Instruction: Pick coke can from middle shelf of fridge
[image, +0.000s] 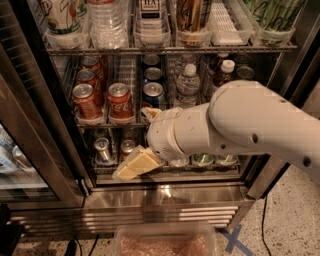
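Camera view: coke can (119, 102) stands upright at the front of the middle shelf (95, 123) in the fridge (165, 197). A darker red can (86, 100) is just left of it, a blue can (153, 95) just right. Gripper (140, 142) sits right of and below the coke can, fingers (135, 165) spread apart, holding nothing.

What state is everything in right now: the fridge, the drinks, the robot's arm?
fridge: door open.
coke can: upright at the front of the middle shelf, untouched.
water bottle: upright, capped, on the middle shelf.
end effector: open, empty, in front of the bottom rack, lower than the coke can.
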